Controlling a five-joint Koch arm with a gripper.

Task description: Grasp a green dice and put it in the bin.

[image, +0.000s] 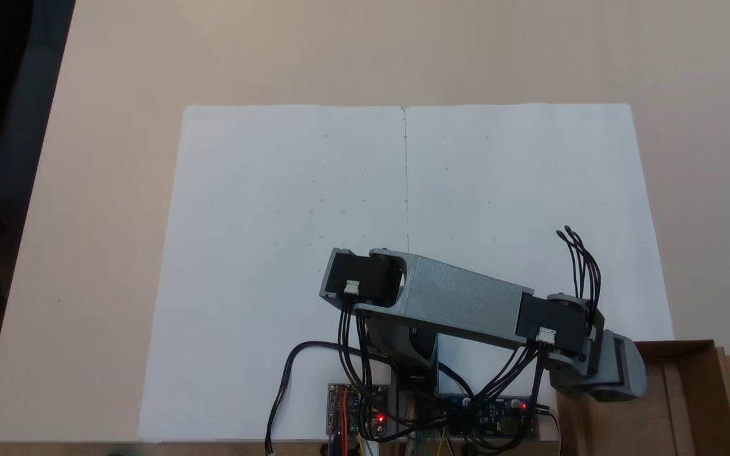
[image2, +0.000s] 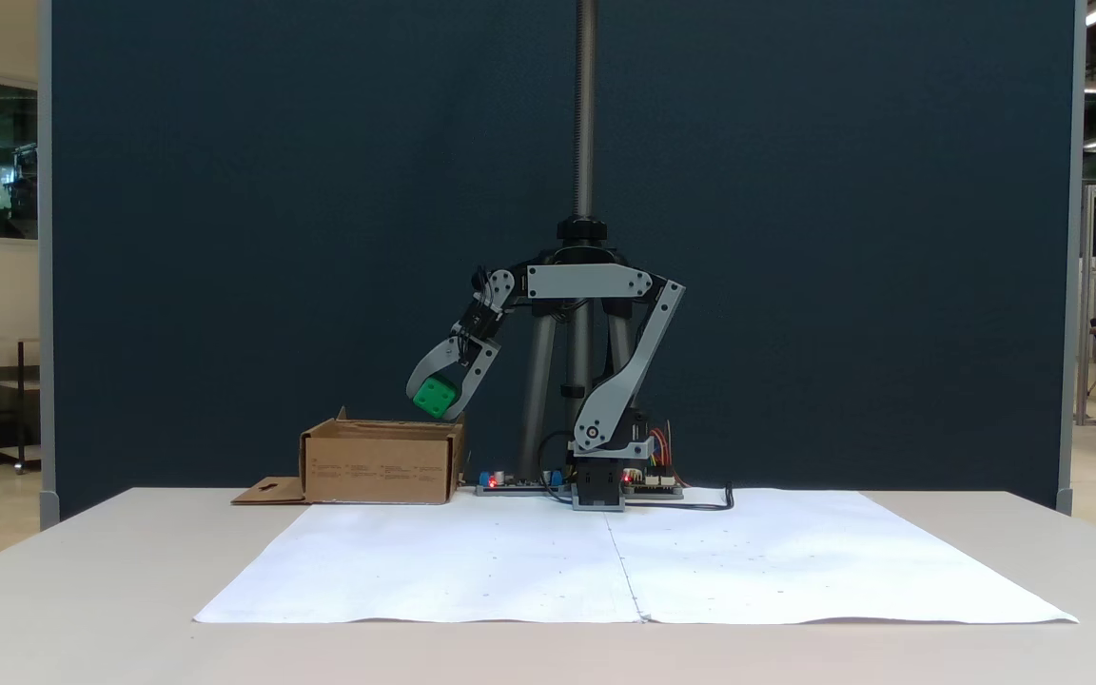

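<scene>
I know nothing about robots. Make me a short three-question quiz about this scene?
1. True or false: the green dice lies on the white paper.
2. The tool hangs: A) above the bin's edge, B) over the paper's middle, C) on the table.
3. What colour are the small lights on the circuit boards?

Key: 1 false, the tool holds it in the air; 2 A; 3 red.

Matt brown cardboard box [image2: 381, 463]; smooth, glossy green plastic dice [image2: 435, 397]; matt grey plastic arm [image: 460, 303]; white paper sheet [image: 276, 209] on matt beige table [image: 118, 63].
</scene>
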